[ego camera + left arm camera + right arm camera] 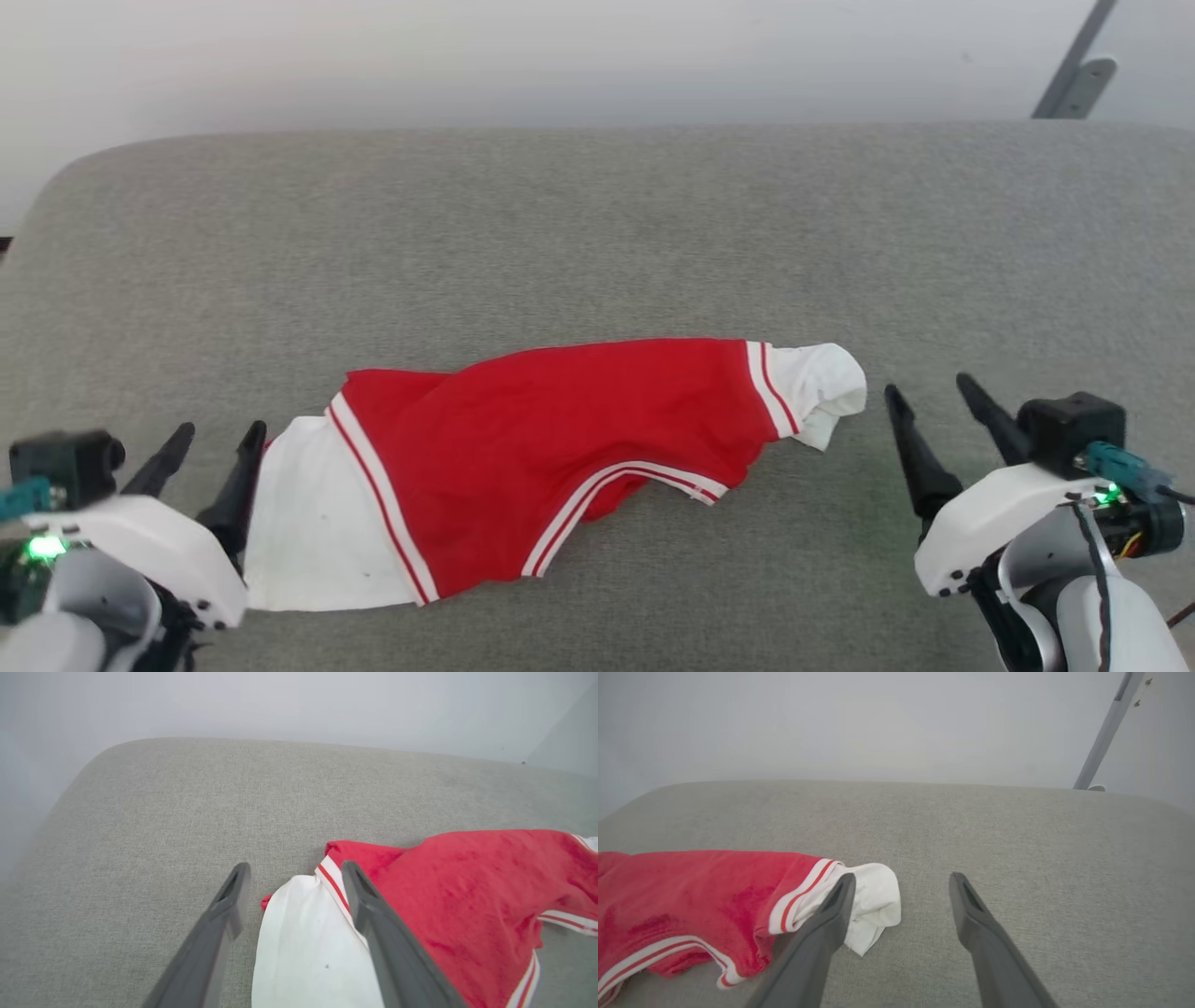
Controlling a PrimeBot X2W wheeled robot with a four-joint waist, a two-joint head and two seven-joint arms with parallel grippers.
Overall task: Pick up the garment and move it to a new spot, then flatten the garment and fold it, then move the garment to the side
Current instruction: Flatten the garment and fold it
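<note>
Noted red T-shirt [551,439] lying crosswise: left gripper [220,431] wide, empty, over one sleeve [313,523]; right gripper [929,387] likewise, just beside the other.

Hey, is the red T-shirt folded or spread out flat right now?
Neither: the red T-shirt lies bunched and creased on the grey fabric surface, with the white sleeve at its right end crumpled.

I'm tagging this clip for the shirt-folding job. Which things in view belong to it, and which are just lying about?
Job:
garment
left gripper and right gripper, both open, one at each end of it

Background:
grey padded surface under the garment
grey metal bar at the back right
</note>
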